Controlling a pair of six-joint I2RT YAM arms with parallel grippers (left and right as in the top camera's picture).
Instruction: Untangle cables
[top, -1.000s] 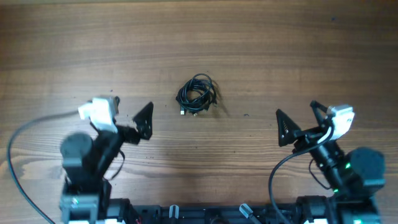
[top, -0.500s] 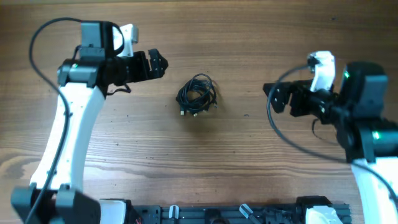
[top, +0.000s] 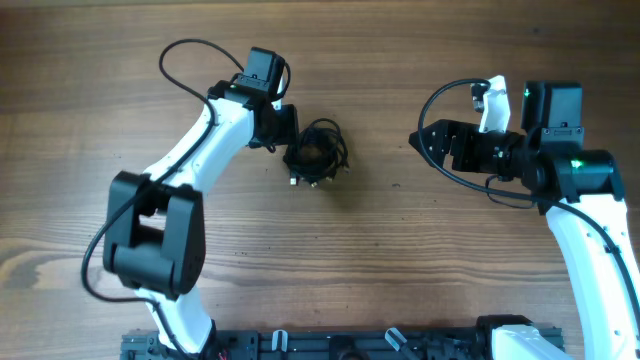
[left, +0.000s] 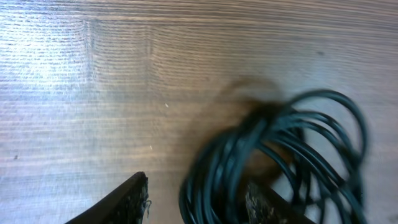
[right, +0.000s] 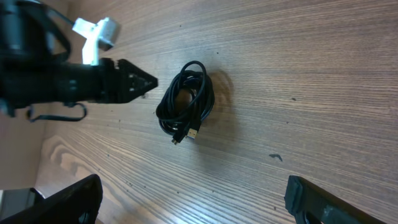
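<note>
The left arm has swung in since half a second ago, and the left gripper (top: 285, 128) now sits just beside the left edge of the cables (top: 316, 152), where before it hung well up and to the left. The bundle itself hasn't budged, still mid-table on the wooden table (top: 330, 270). The right gripper (top: 425, 143) points at the bundle from about the same spot as before, well apart from it. The left wrist view shows what overhead can't: the jaws stand apart, dark rough-edged fingers (left: 134, 198) either side, with blurred glossy black loops running down between them; whether they touch, I can't tell. The right wrist view shows its own jaws spread wide at the frame's bottom corners. From there the whole coil reads as a loose oval of thin cord, a small metallic plug tip (right: 193, 132) poking out at its lower end. The tabletop is brown wood with fine straight grain.
</note>
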